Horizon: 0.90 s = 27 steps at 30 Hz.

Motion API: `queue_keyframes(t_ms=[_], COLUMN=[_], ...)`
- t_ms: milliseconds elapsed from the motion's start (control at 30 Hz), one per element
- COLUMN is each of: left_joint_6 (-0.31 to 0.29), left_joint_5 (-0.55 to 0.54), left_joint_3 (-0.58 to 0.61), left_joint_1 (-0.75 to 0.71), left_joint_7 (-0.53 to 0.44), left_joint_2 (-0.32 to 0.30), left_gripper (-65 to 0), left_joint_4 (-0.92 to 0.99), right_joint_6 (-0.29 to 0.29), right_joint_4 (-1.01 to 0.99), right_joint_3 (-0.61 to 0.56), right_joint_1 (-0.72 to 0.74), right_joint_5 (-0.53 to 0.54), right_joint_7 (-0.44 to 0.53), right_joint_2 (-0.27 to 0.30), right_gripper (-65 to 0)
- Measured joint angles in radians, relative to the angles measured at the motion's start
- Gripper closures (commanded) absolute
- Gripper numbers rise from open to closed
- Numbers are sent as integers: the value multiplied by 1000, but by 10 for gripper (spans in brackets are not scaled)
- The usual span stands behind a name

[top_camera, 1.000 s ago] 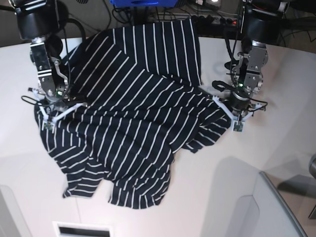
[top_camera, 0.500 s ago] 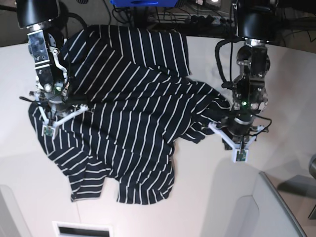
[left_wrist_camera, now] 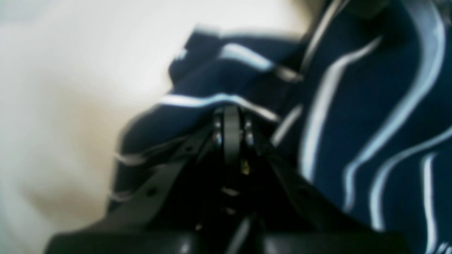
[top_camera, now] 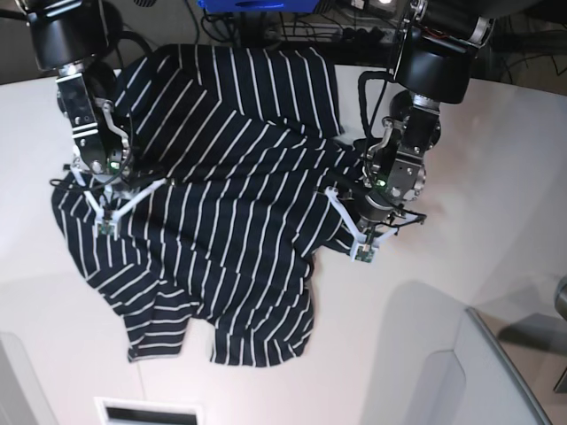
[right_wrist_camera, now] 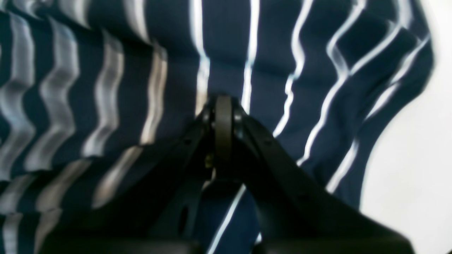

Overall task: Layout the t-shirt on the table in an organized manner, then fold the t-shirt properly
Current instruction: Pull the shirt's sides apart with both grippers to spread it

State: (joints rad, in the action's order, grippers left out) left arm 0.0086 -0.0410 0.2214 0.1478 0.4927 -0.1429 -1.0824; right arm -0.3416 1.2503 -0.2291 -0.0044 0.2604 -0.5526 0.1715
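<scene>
Here t-shirt [top_camera: 221, 212] rumpled; table [top_camera: 496, 177] bare beyond left hand [top_camera: 361, 252].

Base view, background only. A blue object [top_camera: 252, 4] is seen at the top edge, cut off by the frame. Dark cables [top_camera: 363, 34] are noted behind it along the top, with a power strip [top_camera: 376, 35] among them. A white slotted panel [top_camera: 146, 412] is visible at the bottom edge.
</scene>
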Motion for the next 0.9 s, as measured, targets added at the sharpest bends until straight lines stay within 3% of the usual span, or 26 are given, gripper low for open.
queue_keyframes(t_ms=[167,300,533,767,900], left_joint_6=[-5,0,3,1,8], left_joint_5=[-1,3,5,-10,-4], left_joint_3=[-123,-240,-389,-397,-401], left_joint_1=[-40,-76,-209,-282,-281], left_joint_7=[-58,-51,-27,-16,-15], left_joint_2=[-63,-110,-104,-98,-77], left_gripper=[0,0,0,0,0], left_joint_4=[8,9,-119,-372,-463], right_joint_6=[2,-10,-107,-121,-111], right_joint_4=[-117,-144,-138,117,261], right_joint_3=[8,95,105,57,20], right_joint_1=[89,97,99,-40,-47], right_joint_5=[-4,2,-9,1,-2], right_joint_7=[8,14,2,-57,-82], right_joint_2=[4,2,-23,-35,-37], right_gripper=[0,0,0,0,0])
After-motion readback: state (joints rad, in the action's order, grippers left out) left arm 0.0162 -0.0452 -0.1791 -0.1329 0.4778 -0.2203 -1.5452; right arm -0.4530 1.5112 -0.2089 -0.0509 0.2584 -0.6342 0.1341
